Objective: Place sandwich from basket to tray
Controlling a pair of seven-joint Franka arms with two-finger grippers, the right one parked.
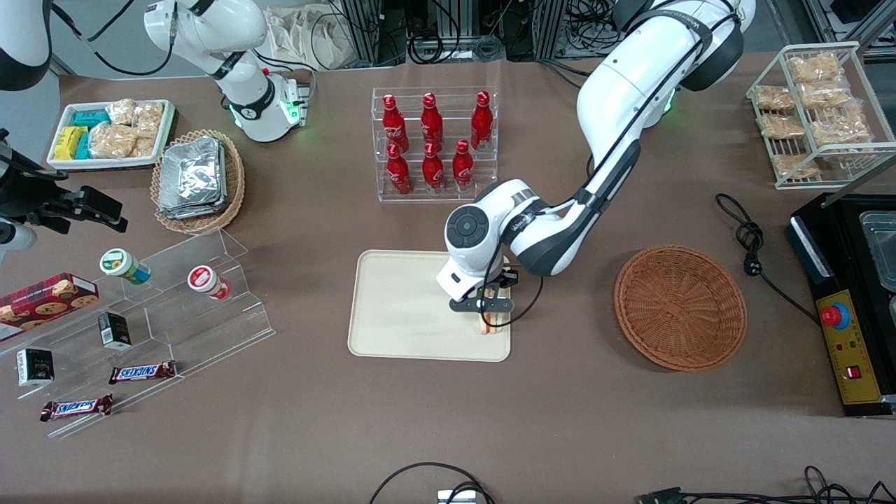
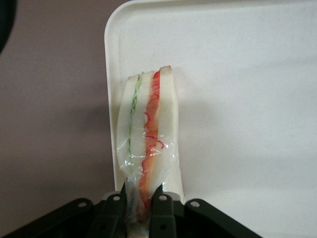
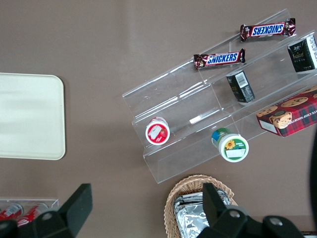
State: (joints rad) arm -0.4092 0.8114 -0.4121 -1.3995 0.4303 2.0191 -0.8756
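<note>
The sandwich (image 2: 148,144), in clear wrap, stands on edge on the tray (image 1: 399,308), apparently touching it, near the corner closest to the basket (image 1: 680,306). The gripper (image 2: 140,206) is directly above it, fingers clamped on its upper end. The basket holds nothing.

Bright even overhead light, soft shadows, glare on foil packs (image 1: 190,178), sharp pics.

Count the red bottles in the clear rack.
6. Upper step. Lower step, nearer the camera. None seems hidden. The gripper holds the sandwich over the tray.
</note>
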